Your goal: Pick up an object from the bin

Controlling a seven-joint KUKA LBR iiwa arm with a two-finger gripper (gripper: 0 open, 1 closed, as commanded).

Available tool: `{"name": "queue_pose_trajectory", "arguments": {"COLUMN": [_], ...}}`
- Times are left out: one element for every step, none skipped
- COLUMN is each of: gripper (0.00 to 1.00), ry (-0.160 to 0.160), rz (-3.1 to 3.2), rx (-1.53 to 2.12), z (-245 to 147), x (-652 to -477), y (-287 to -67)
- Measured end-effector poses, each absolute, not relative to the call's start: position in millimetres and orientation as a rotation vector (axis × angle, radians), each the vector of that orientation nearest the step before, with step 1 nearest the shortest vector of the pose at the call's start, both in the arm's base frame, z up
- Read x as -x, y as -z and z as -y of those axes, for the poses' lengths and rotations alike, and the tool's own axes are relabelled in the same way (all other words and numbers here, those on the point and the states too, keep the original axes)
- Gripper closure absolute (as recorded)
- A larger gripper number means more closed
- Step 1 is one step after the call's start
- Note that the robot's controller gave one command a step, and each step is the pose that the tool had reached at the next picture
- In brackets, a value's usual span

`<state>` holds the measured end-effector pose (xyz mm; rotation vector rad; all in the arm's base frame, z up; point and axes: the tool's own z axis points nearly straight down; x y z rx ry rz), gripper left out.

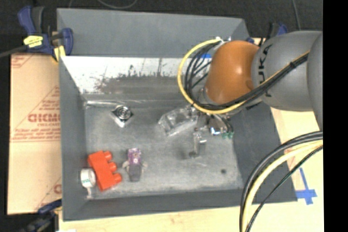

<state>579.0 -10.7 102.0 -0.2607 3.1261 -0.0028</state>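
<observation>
My gripper hangs low over the right half of the bin floor, under the arm's orange cover. Just to its left lies a clear, crumpled plastic piece; whether the two touch I cannot tell. Farther left, near the back wall, sits a small shiny round metal part.
In the front left corner lie an orange toy block, a small white and silver roll against it, and a purple and grey piece. Bare floor lies in front of the gripper and to its right.
</observation>
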Motion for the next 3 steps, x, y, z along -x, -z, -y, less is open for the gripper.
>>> {"name": "queue_pose_trajectory", "arguments": {"gripper": [0.0,0.0,0.0], "ry": [0.003,0.0,0.004], "rz": [-3.096,-3.078,-3.095], "rx": [0.495,0.536,0.413], "z": [2,54,-5], "x": [-582.0,-613.2,-595.6], "y": [-107,-74,-76]}}
